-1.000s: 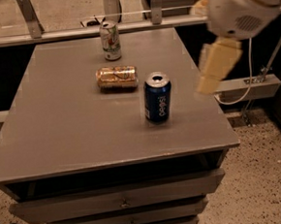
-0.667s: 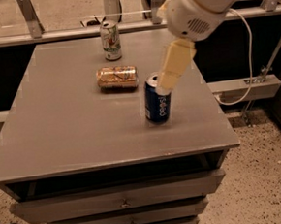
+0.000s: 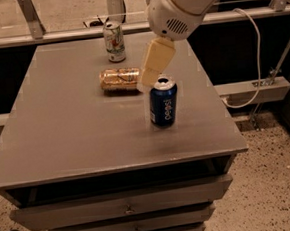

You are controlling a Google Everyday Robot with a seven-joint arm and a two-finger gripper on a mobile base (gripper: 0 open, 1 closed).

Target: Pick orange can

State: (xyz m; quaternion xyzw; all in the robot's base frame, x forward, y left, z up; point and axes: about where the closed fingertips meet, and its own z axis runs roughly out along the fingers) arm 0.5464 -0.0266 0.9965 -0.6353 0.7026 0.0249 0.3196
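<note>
A grey metal worktop (image 3: 62, 144) carried three drink cans. Left of centre, the shiny golden-orange aluminium can (image 3: 118, 79) lay on its side, its long axis running left to right; which end was its top could not be made out, possibly the left. Behind it stood an upright white-and-green can (image 3: 114, 41). The cream-coloured gripper (image 3: 147, 82) hung by the orange can's right end, holding nothing; wide or narrow, I cannot tell. Just right stood an upright blue Pepsi can (image 3: 163, 102). The step looked like the approach; the next move called for closing across the orange can's round body, clear of the blue can.
</note>
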